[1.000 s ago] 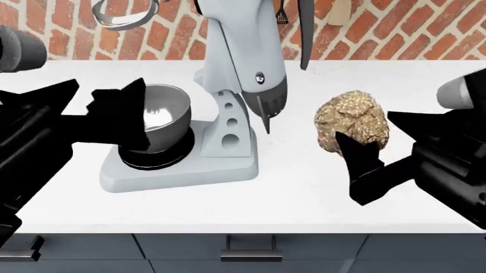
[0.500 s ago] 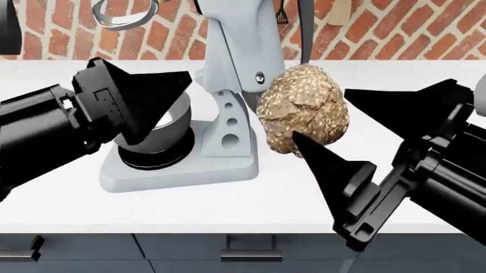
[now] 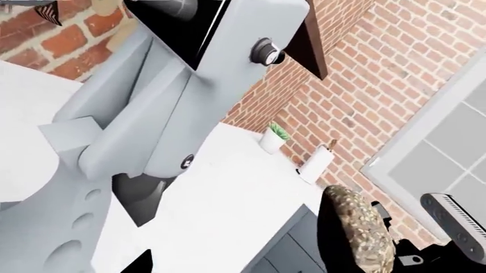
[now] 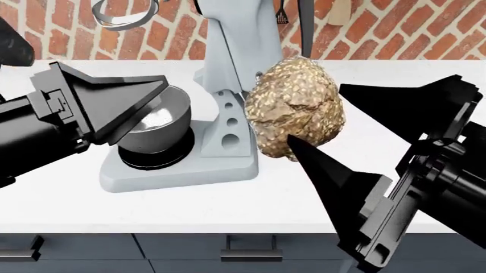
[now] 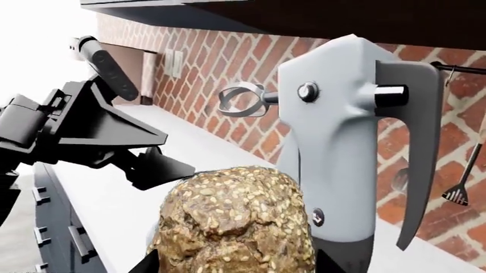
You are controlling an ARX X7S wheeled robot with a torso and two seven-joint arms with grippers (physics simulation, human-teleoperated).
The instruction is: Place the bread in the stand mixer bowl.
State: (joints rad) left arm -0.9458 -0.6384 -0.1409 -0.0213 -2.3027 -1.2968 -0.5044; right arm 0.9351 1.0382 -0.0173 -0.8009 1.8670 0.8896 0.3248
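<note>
Your right hand is clamped on the bread, one black finger under the loaf on your side and the other finger beyond it, and the loaf hangs in the air, clear of the desk. In the right wrist view the bread fills the space between the fingers, with the mixer standing just behind it. Going out from that hand toward your left, the bread sits right beside the mixer's grey column, and past the column is the bowl, seated on its black ring on the mixer's base. Your left hand hovers right at the bowl, its fingers spread and grasping nothing, partly covering the bowl's near rim. In front of the brick wall behind that hand, a silver ring sticks out from the mixer's head. The left wrist view shows the mixer close up and the bread farther off.
</note>
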